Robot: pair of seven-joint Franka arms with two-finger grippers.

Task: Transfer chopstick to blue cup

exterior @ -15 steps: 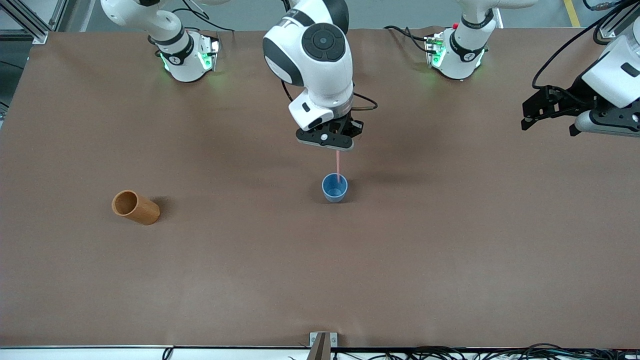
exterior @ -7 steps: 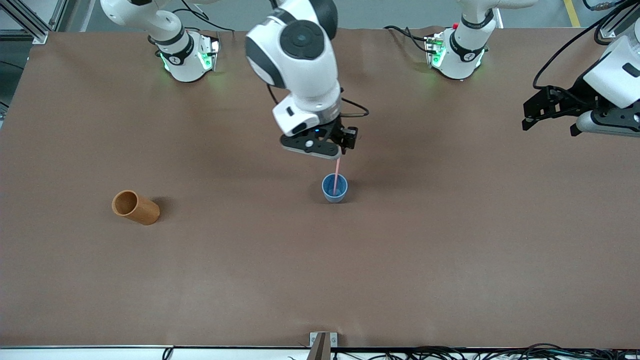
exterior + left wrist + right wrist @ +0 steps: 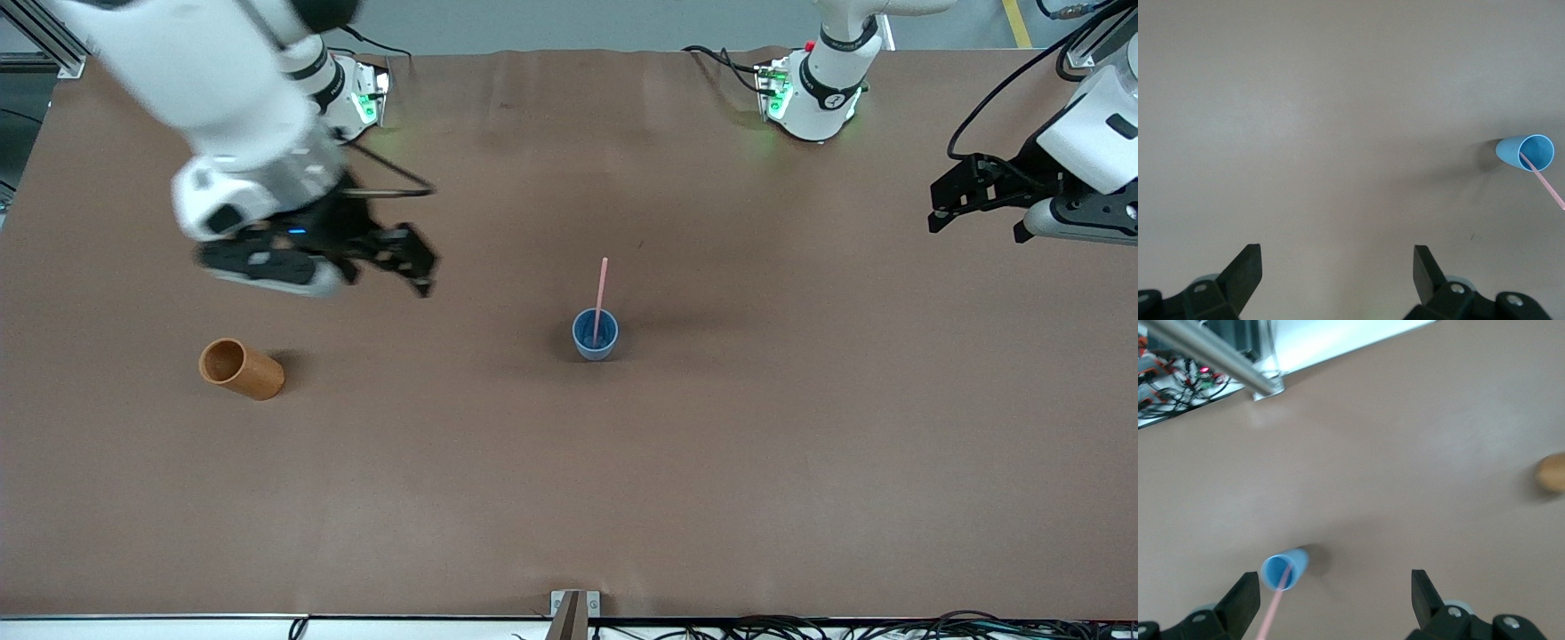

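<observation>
The chopstick (image 3: pixel 600 300) is stood leaning in the blue cup (image 3: pixel 595 335) at mid-counter. The right gripper (image 3: pixel 391 267) is spread wide and empty; the left gripper (image 3: pixel 1337 272) is likewise held open, empty.

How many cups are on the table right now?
2. The blue cup stands mid-table with the chopstick in it; the orange-brown cup stands toward the right arm's end. None appears hidden.
</observation>
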